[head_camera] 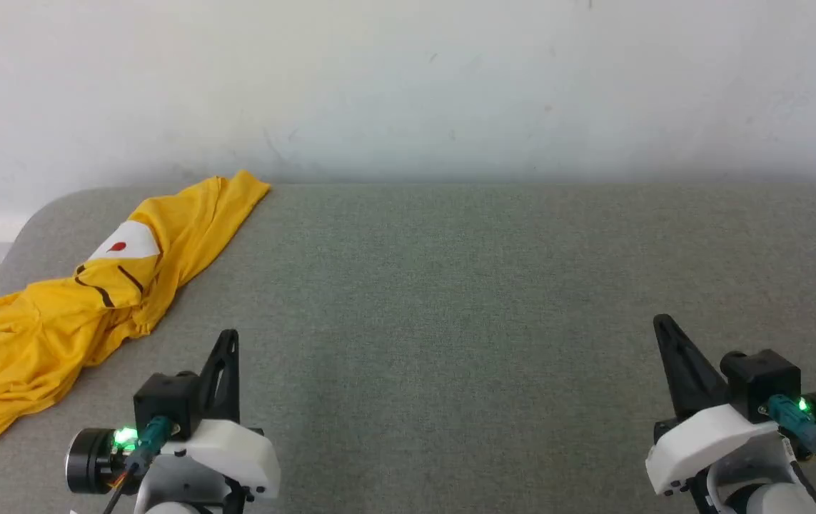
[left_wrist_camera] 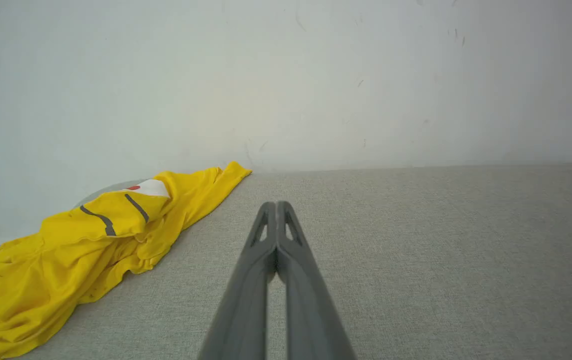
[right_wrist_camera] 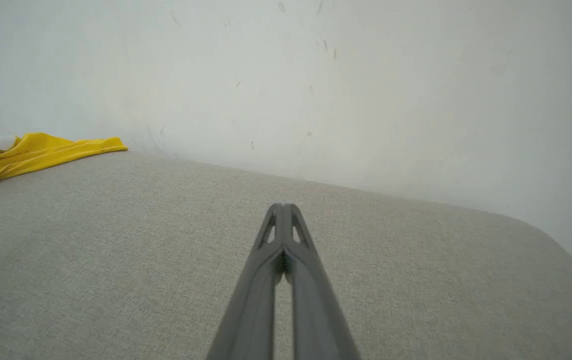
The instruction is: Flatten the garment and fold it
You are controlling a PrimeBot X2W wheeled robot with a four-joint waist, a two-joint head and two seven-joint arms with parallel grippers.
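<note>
The garment (head_camera: 86,300), a bright yellow T-shirt with a white patch, a red spot and dark curved lines, lies crumpled in a long heap along the table's left side. In the left wrist view the garment (left_wrist_camera: 80,250) sits left of my fingers, and in the right wrist view a strip of the garment (right_wrist_camera: 30,152) shows at far left. My left gripper (head_camera: 230,335) hovers just right of the heap, shut and empty, fingertips together (left_wrist_camera: 276,205). My right gripper (head_camera: 661,321) is far off at the lower right, also shut with nothing in it (right_wrist_camera: 282,206).
The grey fabric-covered table (head_camera: 465,285) stretches between the arms and ends at a white wall (head_camera: 408,86) behind. Its rounded left corner lies beside the heap, and its rounded right corner shows in the right wrist view.
</note>
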